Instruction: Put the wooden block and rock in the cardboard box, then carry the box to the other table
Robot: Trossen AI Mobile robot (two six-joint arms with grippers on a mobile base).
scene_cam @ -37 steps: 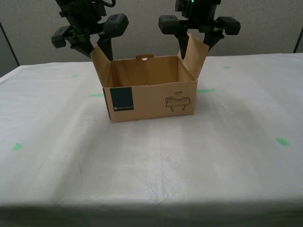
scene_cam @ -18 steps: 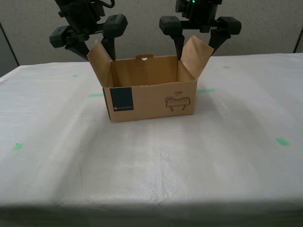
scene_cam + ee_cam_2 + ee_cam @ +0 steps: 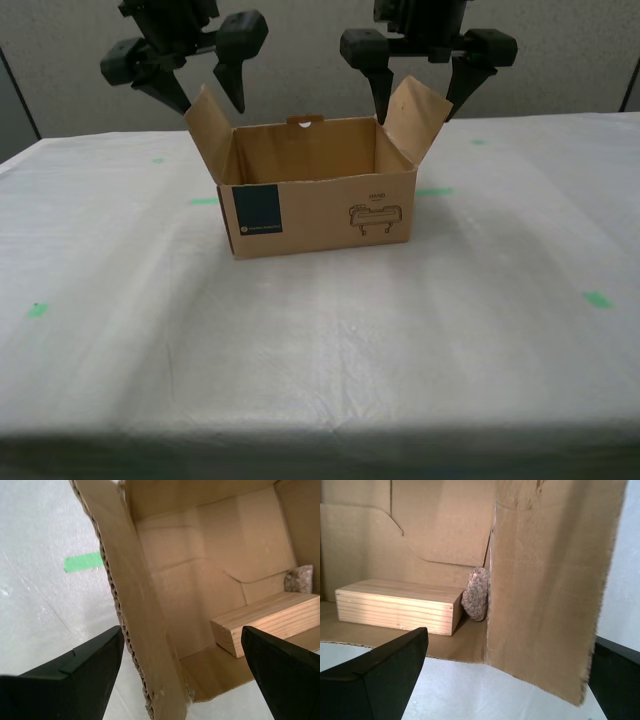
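Observation:
The cardboard box (image 3: pixel 320 205) stands on the white cloth-covered table (image 3: pixel 320 360), both side flaps up. Inside lie the wooden block (image 3: pixel 395 605) (image 3: pixel 265 620) and the rock (image 3: pixel 475 594) (image 3: pixel 299 577); the rock touches the block's end by the wall under my first gripper. My first gripper (image 3: pixel 509 637) (image 3: pixel 200 95) is open astride the flap at the exterior view's left. My second gripper (image 3: pixel 181 630) (image 3: pixel 420 105) is open astride the flap at the exterior view's right. No finger touches cardboard. The exterior view hides block and rock.
Green tape marks (image 3: pixel 597 299) dot the cloth; one (image 3: pixel 82 561) lies just outside the box beside my second gripper. A grey partition wall (image 3: pixel 300 50) stands behind the table. The table's front edge runs low across the exterior view.
Both grippers opened wider and rose a little off the flaps. The flaps leaned outward as they were let go. The box stayed put.

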